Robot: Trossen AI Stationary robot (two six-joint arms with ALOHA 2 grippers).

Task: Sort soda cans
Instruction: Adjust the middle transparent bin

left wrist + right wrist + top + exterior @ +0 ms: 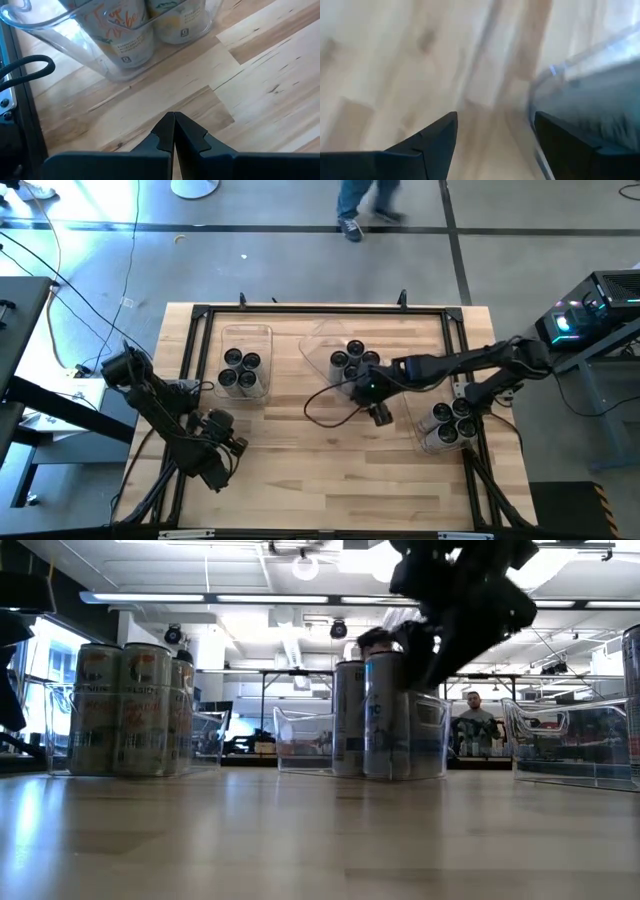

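Observation:
The soda cans stand upright in three clear bins. Several are in the left bin [243, 370], with orange lettering in the left wrist view [122, 37]. Several more are in the middle bin [353, 360] [385, 715], and several in the right bin [452, 423]. My right gripper [378, 408] [495, 125] hangs open and empty over the table, just near of the middle bin, whose rim [580, 65] shows beside one finger. My left gripper [228, 442] [174, 131] is shut and empty, low over the table near of the left bin.
A dark cable [325, 408] loops above the wood beside my right gripper. A black frame [320, 310] runs along the table's edges. Bare wood [330, 480] lies toward the near edge. A person [360, 200] walks on the floor beyond the far edge.

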